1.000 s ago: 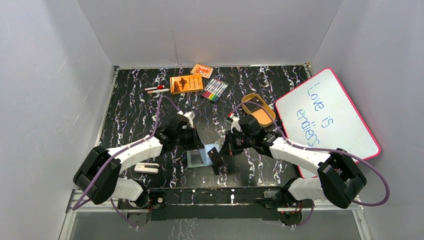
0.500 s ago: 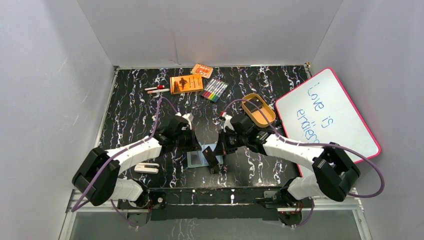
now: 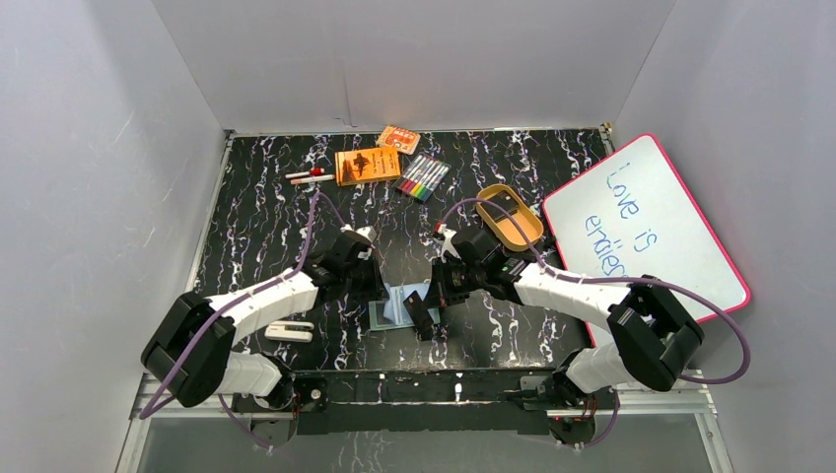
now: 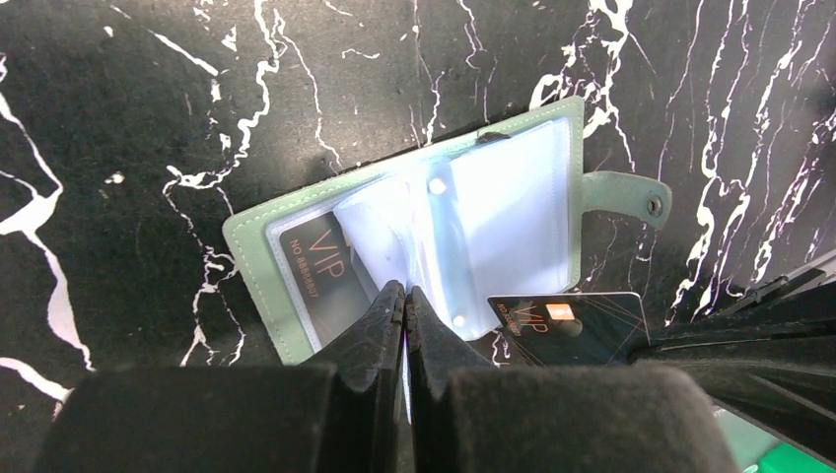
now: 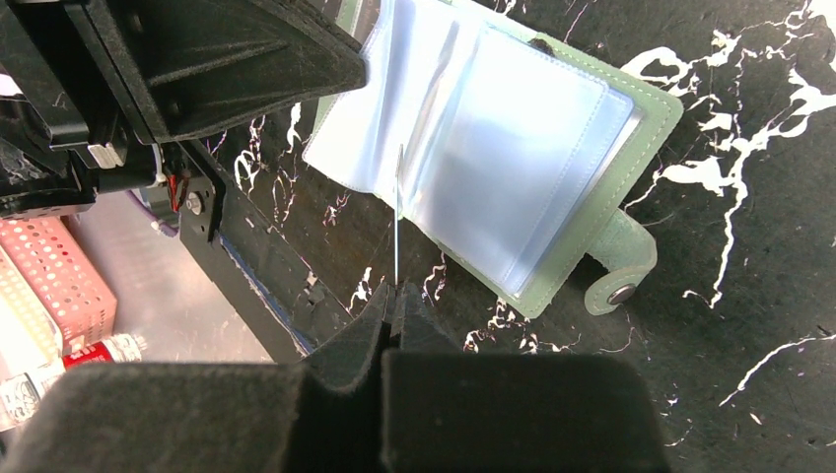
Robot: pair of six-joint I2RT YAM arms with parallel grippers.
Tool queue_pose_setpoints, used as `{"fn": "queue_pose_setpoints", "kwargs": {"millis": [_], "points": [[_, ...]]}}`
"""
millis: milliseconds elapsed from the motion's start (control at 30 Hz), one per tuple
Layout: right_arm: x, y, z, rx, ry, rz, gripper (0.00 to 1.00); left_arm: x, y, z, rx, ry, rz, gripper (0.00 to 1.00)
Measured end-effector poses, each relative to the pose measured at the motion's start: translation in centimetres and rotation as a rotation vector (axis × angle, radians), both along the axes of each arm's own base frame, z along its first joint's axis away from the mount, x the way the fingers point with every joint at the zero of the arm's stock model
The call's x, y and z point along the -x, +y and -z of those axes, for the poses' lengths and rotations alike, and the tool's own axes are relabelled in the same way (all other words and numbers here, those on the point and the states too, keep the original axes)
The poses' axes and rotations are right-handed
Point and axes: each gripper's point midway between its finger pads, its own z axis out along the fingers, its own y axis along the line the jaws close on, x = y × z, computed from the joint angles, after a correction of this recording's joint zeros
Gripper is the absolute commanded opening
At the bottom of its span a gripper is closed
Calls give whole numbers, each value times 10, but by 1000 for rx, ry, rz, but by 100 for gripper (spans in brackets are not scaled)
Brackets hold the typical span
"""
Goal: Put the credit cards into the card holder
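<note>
One dark marbled surface [image 3: 256, 227] carried everything, a whiteboard [image 3: 646, 236] lay at its right side, and both grippers met at its near middle over the open card holder [image 4: 246, 232], which lay flat with its snap tab undone. The left gripper [image 4: 404, 293] was closed, seemingly pinching a clear sleeve [image 4: 370, 222] to lift it. The right gripper [image 5: 394, 291] was clamped on a credit card [image 4: 567, 325] poised at the holder's edge. To do the insertion well, I judged that the card's leading corner should be lined up with the raised sleeve's mouth and slid in flat and slowly. The left gripper should hold the leaf taut so the thin plastic would neither buckle nor drag the holder along. By count there were one surface, one whiteboard, two grippers, one tan tray [image 3: 532, 222], two orange boxes [image 3: 367, 165] and one card holder. Three cards were in view, one gripped, one VIP card [image 4: 320, 266] already seated in the holder's end pocket and a dark one in the tan tray.
</note>
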Motion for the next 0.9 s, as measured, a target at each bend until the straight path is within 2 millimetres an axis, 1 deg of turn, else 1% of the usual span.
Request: {"fn": "queue_pose_setpoints", "kwargs": {"millis": [167,367,533,600,767,900], "points": [[0,0,0,0,2,5,0,1,8,0,-30,-3,-22,0],[0,0,0,-2,10,12,0,2,12,-13,-24,-32,-34,0],[0,1,0,-2,12,14,0,-2,4,-31,43,-81,-21,0],[0,0,0,-2,12,15,0,-3,-1,-35,69,-86,-8,0],[0,0,0,-2,12,15,0,-1,-11,-31,101,-59,22,0],[0,0,0,-1,12,15,0,-1,-13,-27,97,-45,27,0]]}}
